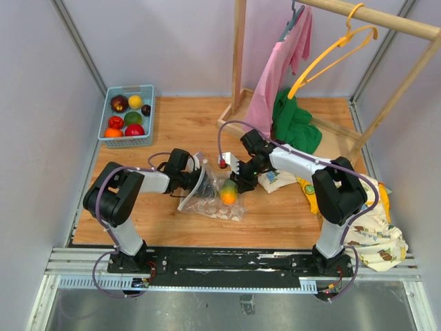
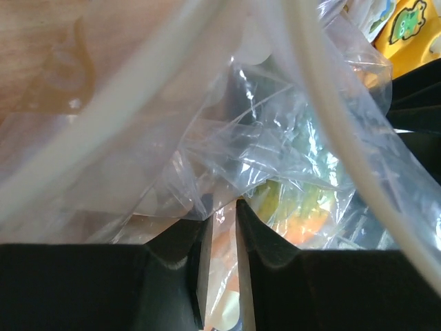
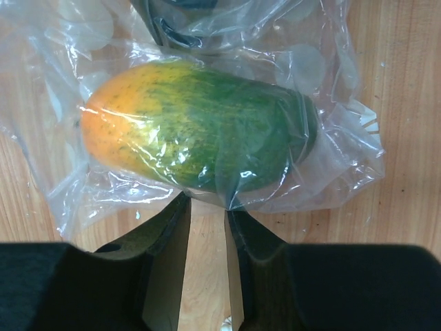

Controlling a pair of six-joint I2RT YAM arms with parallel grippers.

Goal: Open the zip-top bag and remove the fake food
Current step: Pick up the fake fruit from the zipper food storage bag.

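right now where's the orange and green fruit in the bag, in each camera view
Top external: the orange-and-green fruit sits just below the picture's centre, inside the bag.
Left wrist: it is a blurred orange and green patch right of centre and low, behind crumpled plastic.
Right wrist: it fills the middle, orange end to the left.
Shared landmark: the clear zip-top bag around it in all three.

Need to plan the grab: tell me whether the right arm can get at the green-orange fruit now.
Probably not directly. The right gripper sits right at the fruit, but the zip-top bag wraps it all round, so it would meet plastic first.
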